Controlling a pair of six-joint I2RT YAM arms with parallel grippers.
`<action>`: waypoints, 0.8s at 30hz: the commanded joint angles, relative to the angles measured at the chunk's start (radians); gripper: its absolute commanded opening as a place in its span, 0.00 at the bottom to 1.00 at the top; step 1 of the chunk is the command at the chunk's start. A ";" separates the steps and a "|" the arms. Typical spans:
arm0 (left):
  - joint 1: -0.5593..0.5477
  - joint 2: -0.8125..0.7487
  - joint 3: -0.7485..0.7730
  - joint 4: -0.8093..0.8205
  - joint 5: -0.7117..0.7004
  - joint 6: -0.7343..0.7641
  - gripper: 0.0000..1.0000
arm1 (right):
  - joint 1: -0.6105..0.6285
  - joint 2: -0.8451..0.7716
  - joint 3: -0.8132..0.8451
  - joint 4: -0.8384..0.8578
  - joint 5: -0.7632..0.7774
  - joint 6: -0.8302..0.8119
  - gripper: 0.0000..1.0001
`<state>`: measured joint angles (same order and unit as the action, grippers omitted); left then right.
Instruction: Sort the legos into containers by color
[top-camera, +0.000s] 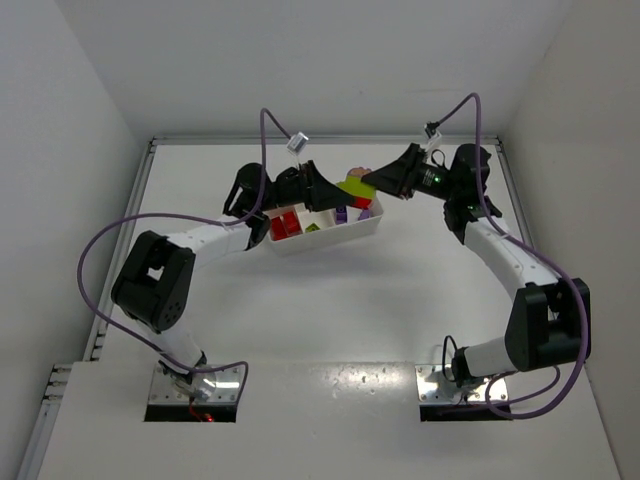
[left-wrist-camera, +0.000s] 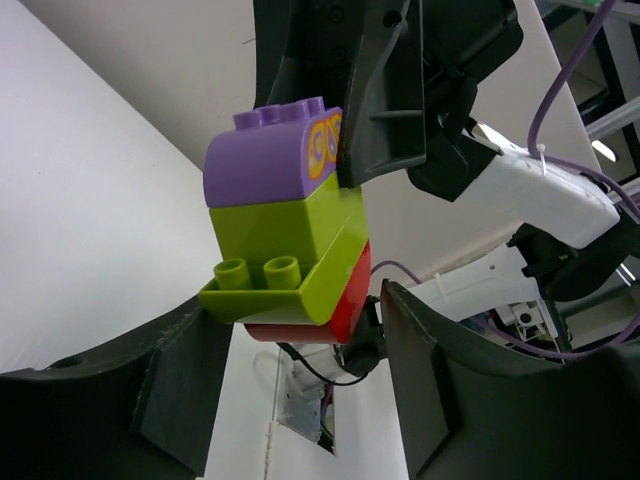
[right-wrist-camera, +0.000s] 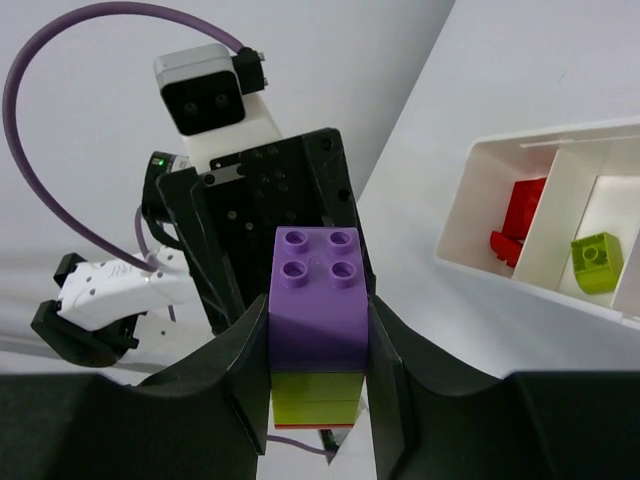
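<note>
My right gripper (top-camera: 370, 181) is shut on a striped lego clump (top-camera: 353, 187) of purple, yellow-green and red bricks, held in the air above the white tray (top-camera: 330, 238). In the right wrist view the clump (right-wrist-camera: 320, 310) sits tight between the pads. My left gripper (top-camera: 332, 190) is open and faces the clump. In the left wrist view the clump's (left-wrist-camera: 285, 230) red and green end lies between the spread fingers (left-wrist-camera: 450, 390) without touching them. The tray holds red bricks (right-wrist-camera: 520, 215) in its left compartment, a green brick (right-wrist-camera: 597, 262) in the middle one and purple bricks (top-camera: 345, 213) in the right one.
The two arms meet over the tray's far side, near the back wall. The tray stands in the far middle of the white table. Purple cables loop from both arms.
</note>
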<state>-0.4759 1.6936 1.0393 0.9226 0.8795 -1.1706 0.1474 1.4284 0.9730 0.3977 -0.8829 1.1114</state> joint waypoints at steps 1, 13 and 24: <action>-0.033 0.012 0.042 0.111 0.045 -0.024 0.64 | 0.007 -0.010 -0.008 0.102 -0.019 0.022 0.00; -0.052 0.043 0.071 0.130 0.081 -0.034 0.41 | 0.007 0.009 -0.008 0.130 -0.019 0.041 0.00; -0.052 0.014 0.031 0.062 0.081 0.046 0.05 | -0.057 0.020 0.010 0.130 0.001 0.041 0.00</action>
<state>-0.5068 1.7374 1.0653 0.9459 0.9253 -1.1938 0.1158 1.4311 0.9615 0.4931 -0.9321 1.1435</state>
